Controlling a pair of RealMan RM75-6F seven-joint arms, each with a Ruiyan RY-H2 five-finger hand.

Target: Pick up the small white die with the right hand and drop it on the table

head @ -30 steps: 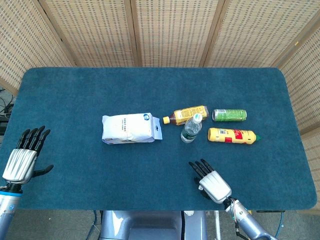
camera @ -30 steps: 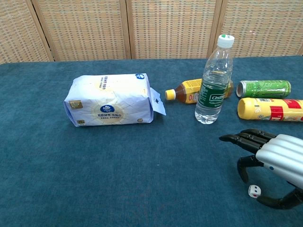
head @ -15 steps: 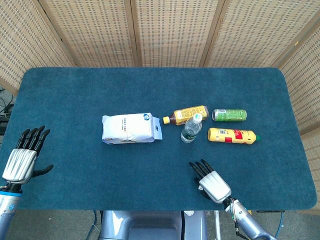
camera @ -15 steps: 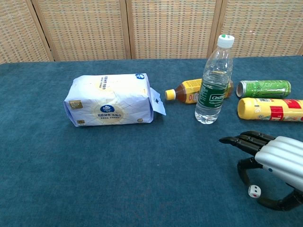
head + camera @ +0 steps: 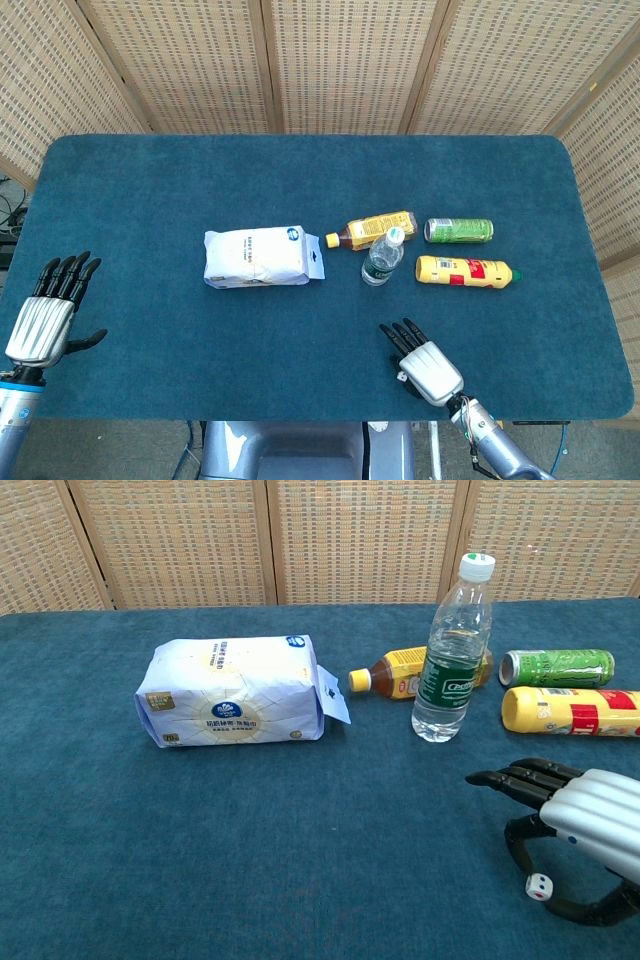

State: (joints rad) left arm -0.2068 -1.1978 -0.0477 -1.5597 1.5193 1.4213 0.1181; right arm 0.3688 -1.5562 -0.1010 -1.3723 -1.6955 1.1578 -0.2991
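Observation:
The small white die [image 5: 539, 886] lies on the blue cloth at the near right, under my right hand [image 5: 585, 825]. That hand hovers palm down over it with its fingers [image 5: 520, 777] stretched forward and apart. The thumb [image 5: 585, 914] curves round the die's near side and one finger bends down on its left; both touch it. In the head view the die shows at my right hand's left edge. My left hand [image 5: 45, 315] hovers open at the table's near left edge, holding nothing.
A white tissue pack [image 5: 235, 690] lies left of centre. An upright water bottle [image 5: 453, 650] stands just beyond my right hand. Lying nearby are a tea bottle [image 5: 405, 674], a green can [image 5: 557, 666] and a yellow bottle [image 5: 570, 710].
My right hand has eased slightly lower and to the right over the die. The die has barely shifted. My left hand has not moved.

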